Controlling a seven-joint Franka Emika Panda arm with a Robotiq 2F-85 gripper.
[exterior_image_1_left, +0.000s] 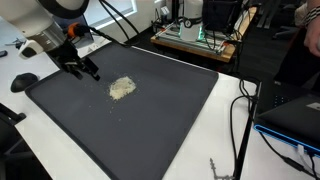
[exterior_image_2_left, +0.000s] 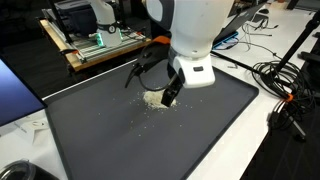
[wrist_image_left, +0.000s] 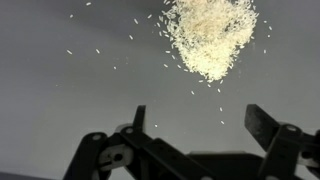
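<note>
hovering wide open at the frame's bottom, gripper (wrist_image_left: 197, 118) faces rice (wrist_image_left: 210, 38) at upper right; a low sweep might scatter grains.

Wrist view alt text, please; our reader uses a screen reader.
A small pile of pale grains lies on a dark grey mat, with stray grains around it. The open gripper sits at the bottom edge, apart from the pile.

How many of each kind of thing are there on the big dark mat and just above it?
Rice pile: 1
Dark mat: 1
Gripper: 1, open and holding nothing
Total: 3
The loose grains scattered around the pile are too small and too many to count.
</note>
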